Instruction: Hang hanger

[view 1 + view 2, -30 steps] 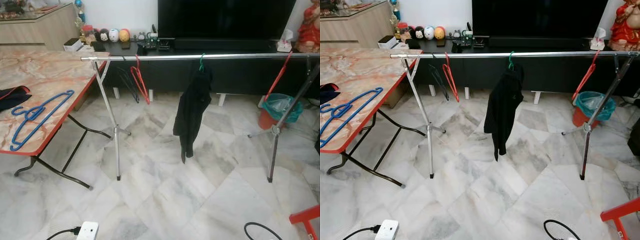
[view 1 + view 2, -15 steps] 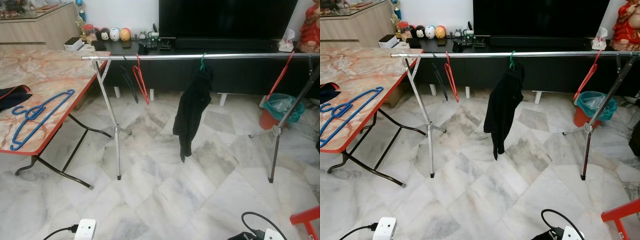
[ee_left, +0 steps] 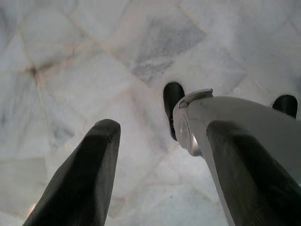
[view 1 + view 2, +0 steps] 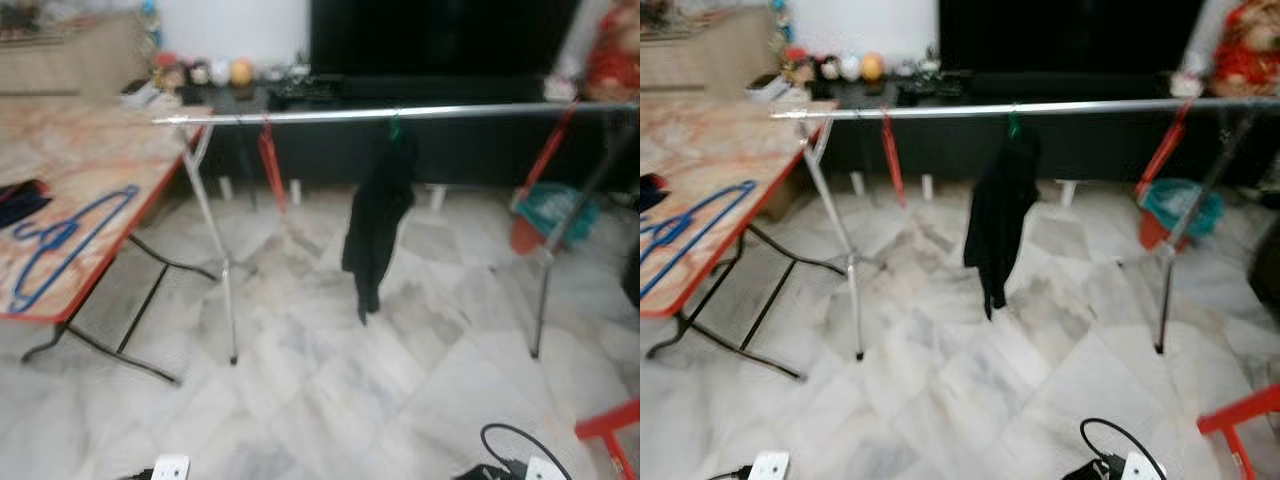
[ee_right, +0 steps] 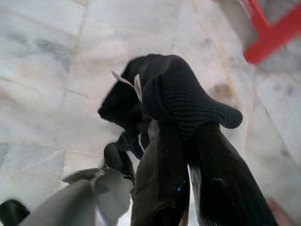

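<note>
- On the desk [image 4: 95, 160] at far left, flat: blue hanger [image 4: 62, 240], thin plastic, long axis running away toward the rail [image 4: 400, 113], nearer the left arm.
- Left hand [image 3: 155, 155]: released, pointing at marble floor [image 4: 330, 390].
- Right hand [image 5: 188, 183]: clenched on black knit cloth [image 5: 174, 94].
- Ahead: smooth steel rail, carrying a black garment [image 4: 378, 225].

A marble-patterned counter [image 4: 95, 170] with a red edge stands at the left on black folding legs, on a white marble floor [image 4: 330, 400]. A teal bin [image 4: 548, 212] with a red base sits beyond the rack's right leg. A black TV unit [image 4: 450, 140] lines the back wall, small figurines [image 4: 200, 72] at its left end.
</note>
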`<state>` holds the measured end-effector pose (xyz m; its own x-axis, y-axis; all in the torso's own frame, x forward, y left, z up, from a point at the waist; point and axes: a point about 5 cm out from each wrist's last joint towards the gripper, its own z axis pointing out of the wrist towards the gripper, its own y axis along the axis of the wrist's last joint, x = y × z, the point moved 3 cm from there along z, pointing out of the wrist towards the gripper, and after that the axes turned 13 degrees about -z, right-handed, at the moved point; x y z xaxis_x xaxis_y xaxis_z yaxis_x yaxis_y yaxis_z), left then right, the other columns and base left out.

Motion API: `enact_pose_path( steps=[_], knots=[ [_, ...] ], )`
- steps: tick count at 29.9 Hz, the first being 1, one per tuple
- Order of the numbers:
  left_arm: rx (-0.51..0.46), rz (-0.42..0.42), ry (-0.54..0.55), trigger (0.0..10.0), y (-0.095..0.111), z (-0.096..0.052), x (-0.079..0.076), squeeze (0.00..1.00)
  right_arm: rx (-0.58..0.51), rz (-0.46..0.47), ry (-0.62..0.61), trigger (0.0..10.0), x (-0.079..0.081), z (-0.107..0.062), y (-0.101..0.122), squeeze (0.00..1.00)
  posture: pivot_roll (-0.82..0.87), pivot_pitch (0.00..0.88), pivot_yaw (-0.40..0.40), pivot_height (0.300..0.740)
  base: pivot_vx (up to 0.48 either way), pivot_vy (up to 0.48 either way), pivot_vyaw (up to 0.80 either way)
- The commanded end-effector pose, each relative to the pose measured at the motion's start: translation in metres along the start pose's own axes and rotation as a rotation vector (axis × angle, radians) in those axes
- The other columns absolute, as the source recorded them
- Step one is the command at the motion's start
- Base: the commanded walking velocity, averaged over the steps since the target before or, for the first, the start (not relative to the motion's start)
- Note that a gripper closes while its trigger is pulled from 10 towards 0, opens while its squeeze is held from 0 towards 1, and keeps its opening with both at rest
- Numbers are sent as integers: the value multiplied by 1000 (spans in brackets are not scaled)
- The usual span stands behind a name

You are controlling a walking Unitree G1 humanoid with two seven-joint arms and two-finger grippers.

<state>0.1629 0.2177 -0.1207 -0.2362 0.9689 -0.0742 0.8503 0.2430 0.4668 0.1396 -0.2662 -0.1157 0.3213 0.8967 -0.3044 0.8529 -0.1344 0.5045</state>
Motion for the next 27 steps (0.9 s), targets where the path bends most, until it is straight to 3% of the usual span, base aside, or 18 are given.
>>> enact_pose_path(
  steps=[1, 6, 8, 9, 17, 27],
  knots=[
    [0, 23, 6, 10000, 0, 1, -2, 0, -6, -1, 3, 10000, 1, 0, 1, 0, -12, 0, 30, 740, 0, 334, -781],
    [7, 30, -11, 10000, -6, 1, -12, 0, -6, 3, 5, 10000, 2, 0, 1, 0, -12, 0, 31, 740, 0, 130, -777],
    [10, 30, -22, 10000, -9, 3, -26, 0, -4, 5, 5, 10000, 2, 0, 1, 0, -10, 0, 32, 740, 0, 0, -781],
    [7, 27, -20, 10000, -7, 3, -26, 0, -4, 3, 6, 10000, 3, 0, 1, 0, -10, 0, 32, 740, 0, 0, -781],
    [-13, 19, 1, 10000, 6, 1, -3, 0, -3, -4, 9, 10000, 4, -1, 0, 0, -6, 1, 32, 740, 0, 0, -781],
    [-19, 19, 4, 10000, 7, -1, 6, 0, 1, -5, 12, 10000, 5, -1, -1, 0, -6, 0, 31, 740, 0, 0, -779]
  ],
)
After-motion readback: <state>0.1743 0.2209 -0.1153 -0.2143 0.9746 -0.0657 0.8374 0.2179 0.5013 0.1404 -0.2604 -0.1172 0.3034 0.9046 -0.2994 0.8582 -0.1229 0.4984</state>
